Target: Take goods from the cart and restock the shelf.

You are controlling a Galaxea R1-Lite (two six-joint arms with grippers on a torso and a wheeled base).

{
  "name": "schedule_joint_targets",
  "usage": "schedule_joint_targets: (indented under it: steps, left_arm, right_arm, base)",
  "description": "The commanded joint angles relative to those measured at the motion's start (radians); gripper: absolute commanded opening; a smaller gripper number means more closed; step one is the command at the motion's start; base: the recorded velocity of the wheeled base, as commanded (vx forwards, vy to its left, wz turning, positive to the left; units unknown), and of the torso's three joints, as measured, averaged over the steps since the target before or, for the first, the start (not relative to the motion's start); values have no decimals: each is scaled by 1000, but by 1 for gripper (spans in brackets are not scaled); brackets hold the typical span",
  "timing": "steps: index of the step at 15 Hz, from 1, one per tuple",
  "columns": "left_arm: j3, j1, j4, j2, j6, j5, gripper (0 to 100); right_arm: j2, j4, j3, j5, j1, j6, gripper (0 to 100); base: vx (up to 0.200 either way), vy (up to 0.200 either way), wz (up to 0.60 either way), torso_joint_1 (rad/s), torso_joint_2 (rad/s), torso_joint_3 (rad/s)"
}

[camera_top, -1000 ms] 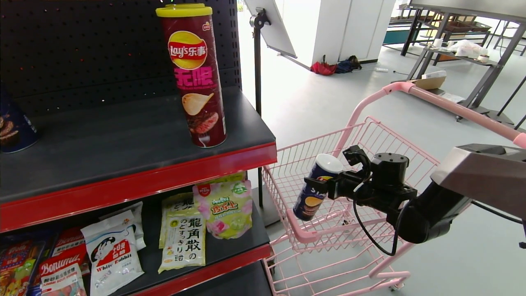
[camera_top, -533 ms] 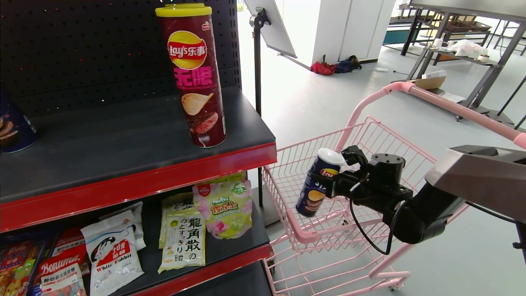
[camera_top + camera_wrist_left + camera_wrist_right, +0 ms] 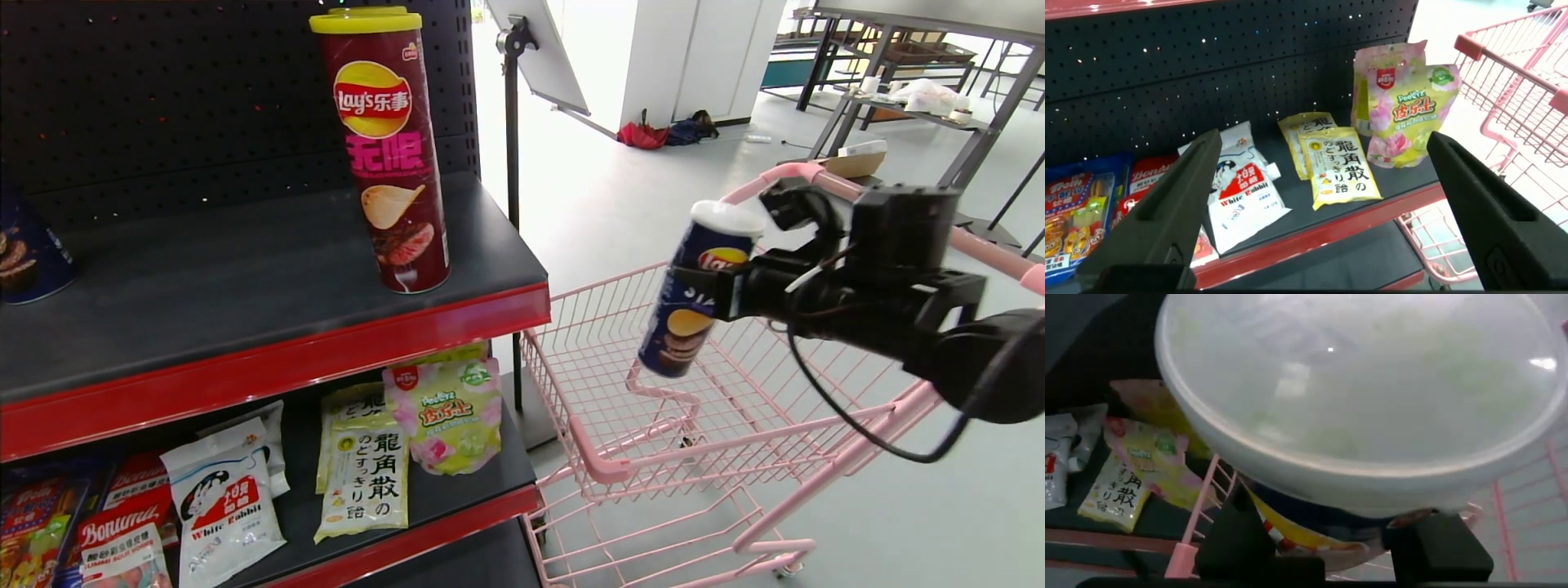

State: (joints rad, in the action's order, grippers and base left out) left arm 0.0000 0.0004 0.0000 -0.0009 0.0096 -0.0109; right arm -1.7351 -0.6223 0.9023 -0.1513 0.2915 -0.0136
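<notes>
Now the right gripper [image 3: 712,292] jaws clench a blue can [image 3: 688,325] over the pink cart [image 3: 620,469]; the left gripper [image 3: 1324,145] jaws gape, seemingly by the snack shelf [image 3: 1398,181].

**Stock count around my right gripper [image 3: 707,287]**

I held one dark blue can [image 3: 684,336]. Two tall maroon cans [image 3: 392,163] stood on the shelf [image 3: 245,278], well to the gripper's left. One pink cart [image 3: 653,457] sat beneath the gripper. Lower and to its left I counted two pink-green pouches [image 3: 445,416], two yellow bags [image 3: 367,482] and two white bags [image 3: 224,506]. The red packs [image 3: 122,527] beyond them overlapped too much to count.
</notes>
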Motion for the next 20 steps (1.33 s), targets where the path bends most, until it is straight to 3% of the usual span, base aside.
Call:
schedule_joint_targets:
  steps: [1,3,4,5,8,14,20]
  left_arm:
    - [0,1,0,1,0,0,100]
    - [0,1,0,1,0,0,100]
    - [-2,0,2,1,-2,0,100]
    - [0,1,2,1,-2,0,100]
    - [0,0,2,1,-3,0,100]
    - [0,0,2,1,-3,0,100]
    - [0,0,2,1,-3,0,100]
  right_arm:
    - [522,349,-37,271,-3,-43,0]
    - [710,438,-125,299,-17,-40,0]
    - [904,612,-223,297,-72,-43,0]
    - [1005,702,-261,303,-89,-42,0]
    - [1252,974,-290,306,-178,-54,0]
    - [1330,1010,-316,302,-186,-72,0]
    - [1321,1010,-318,297,-184,-80,0]
  base:
    - [0,0,0,0,0,0]
    - [0,0,0,0,0,0]
    - [0,0,0,0,0,0]
    - [0,0,0,0,0,0]
    - [0,0,0,0,0,0]
    - [0,0,0,8,-26,-18]
    - [0,0,0,158,-467,-312]
